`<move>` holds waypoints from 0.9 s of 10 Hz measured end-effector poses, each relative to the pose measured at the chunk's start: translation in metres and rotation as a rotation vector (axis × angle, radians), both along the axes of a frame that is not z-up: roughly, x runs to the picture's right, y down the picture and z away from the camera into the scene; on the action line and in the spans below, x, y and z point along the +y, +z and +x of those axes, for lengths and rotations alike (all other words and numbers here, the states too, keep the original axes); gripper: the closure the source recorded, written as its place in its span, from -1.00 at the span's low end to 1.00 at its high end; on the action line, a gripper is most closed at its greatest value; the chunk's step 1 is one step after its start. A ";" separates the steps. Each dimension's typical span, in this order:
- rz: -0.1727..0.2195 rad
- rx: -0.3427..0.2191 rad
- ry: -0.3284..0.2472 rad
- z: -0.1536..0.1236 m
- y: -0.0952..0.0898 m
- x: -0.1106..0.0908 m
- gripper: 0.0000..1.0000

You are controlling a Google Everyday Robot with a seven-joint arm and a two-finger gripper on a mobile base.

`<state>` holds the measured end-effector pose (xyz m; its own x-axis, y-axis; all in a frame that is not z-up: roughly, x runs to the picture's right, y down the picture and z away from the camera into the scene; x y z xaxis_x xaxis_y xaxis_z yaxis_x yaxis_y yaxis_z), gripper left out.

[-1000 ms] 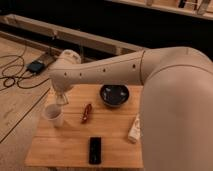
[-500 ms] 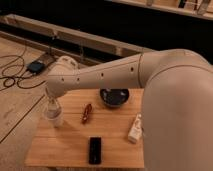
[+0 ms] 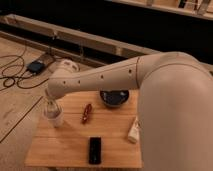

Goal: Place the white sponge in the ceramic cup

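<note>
The ceramic cup (image 3: 54,119), small and pale, stands near the left edge of the wooden table (image 3: 70,150). My gripper (image 3: 51,106) hangs from the long white arm at a slant down onto the cup's mouth. It is shut on a whitish lump, the white sponge (image 3: 51,109), which sits right at the rim. The fingertips and the cup's inside are hidden behind the sponge and the wrist.
On the table are a dark bowl (image 3: 114,98) at the back, a reddish-brown oblong item (image 3: 87,113) beside the cup, a black flat device (image 3: 94,150) near the front and a white bottle (image 3: 133,131) at the right. Cables (image 3: 15,75) lie on the floor to the left.
The gripper has moved left and come down from above and right of the cup to sit over its mouth. The cup and the other objects stayed put.
</note>
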<state>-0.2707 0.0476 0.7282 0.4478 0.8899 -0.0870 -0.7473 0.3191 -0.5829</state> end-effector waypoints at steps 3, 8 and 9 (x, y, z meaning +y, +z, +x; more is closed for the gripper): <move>0.011 -0.019 0.006 -0.005 0.006 0.001 1.00; -0.013 -0.050 0.008 -0.012 0.023 0.017 1.00; -0.018 -0.057 0.009 -0.013 0.026 0.019 0.97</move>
<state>-0.2839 0.0666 0.7542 0.4446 0.8924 -0.0775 -0.7156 0.3019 -0.6299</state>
